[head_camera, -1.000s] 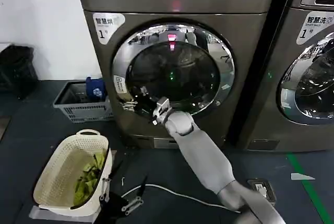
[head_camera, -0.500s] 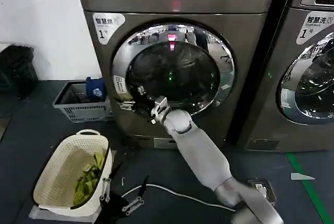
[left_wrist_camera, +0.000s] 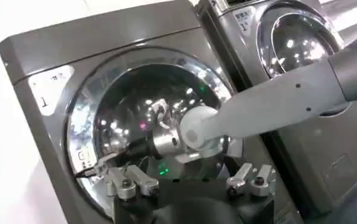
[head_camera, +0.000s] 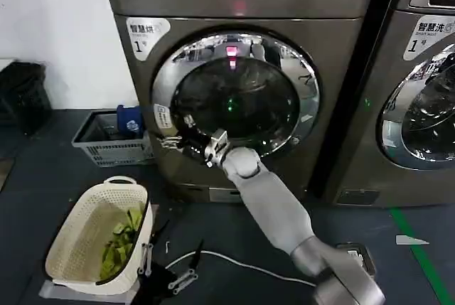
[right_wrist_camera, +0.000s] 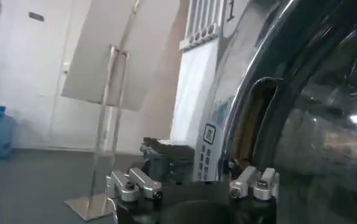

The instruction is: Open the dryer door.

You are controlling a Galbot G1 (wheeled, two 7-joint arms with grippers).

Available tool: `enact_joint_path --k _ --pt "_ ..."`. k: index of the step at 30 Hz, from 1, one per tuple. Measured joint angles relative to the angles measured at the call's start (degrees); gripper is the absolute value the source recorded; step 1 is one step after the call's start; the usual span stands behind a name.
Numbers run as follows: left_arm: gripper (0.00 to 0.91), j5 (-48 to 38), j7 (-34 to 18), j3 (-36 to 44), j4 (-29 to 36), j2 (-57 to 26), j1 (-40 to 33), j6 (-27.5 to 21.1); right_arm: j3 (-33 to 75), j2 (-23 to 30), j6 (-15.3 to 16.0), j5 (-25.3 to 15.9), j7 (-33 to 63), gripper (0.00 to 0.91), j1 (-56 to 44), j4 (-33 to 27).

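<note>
Dark laundry-room floor fronts the closed dryer door [head_camera: 234,95].
Right gripper [head_camera: 173,141], jaws apart, reaches its left chrome rim, perhaps touching; left gripper [left_wrist_camera: 189,182], open, faces the glass.

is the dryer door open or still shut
Shut: the dryer door sits flush in the machine front, its chrome rim unbroken, while the right gripper reaches its left edge.

- The right gripper [left_wrist_camera: 108,159] reaches the chrome rim of the door [left_wrist_camera: 84,115], at the edge bearing a label.
- The left gripper [left_wrist_camera: 190,182] hangs open, apart from the door.
</note>
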State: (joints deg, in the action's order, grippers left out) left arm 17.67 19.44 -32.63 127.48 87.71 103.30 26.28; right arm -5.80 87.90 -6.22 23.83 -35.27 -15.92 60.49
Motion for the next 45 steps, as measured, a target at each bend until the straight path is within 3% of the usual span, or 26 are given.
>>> enact_joint_path --k 8,19,30,34,40,45 --pt "0.907 -1.4 -0.1 -1.6 -0.3 -0.4 -0.2 -0.4 -2.3 -2.7 1.5 5.8 -5.3 0.907 -0.3 2.8" --pt "0.907 -8.0 -0.4 -8.4 0.1 -2.2 -0.8 -6.2 -5.6 -8.9 4.3 13.5 -10.5 0.907 -2.1 10.4" --pt "0.907 -13.8 0.8 -18.7 -0.4 -3.8 -4.7 -11.2 -7.6 -14.7 8.0 17.7 -17.7 0.907 -2.7 18.8" --pt "0.907 -15.5 1.4 -21.4 -0.1 -4.5 -6.0 -12.3 -8.5 -17.2 7.7 19.5 -21.0 0.907 -2.7 21.4" --pt "0.907 -16.6 1.9 -23.2 -0.2 -5.1 -7.4 -13.5 -10.2 -21.3 2.8 23.4 -28.5 0.907 -2.1 22.8" --pt "0.907 -17.3 2.3 -23.4 0.0 -5.5 -8.3 -14.0 -10.0 -23.4 1.1 24.7 -36.1 0.907 -1.9 22.8"
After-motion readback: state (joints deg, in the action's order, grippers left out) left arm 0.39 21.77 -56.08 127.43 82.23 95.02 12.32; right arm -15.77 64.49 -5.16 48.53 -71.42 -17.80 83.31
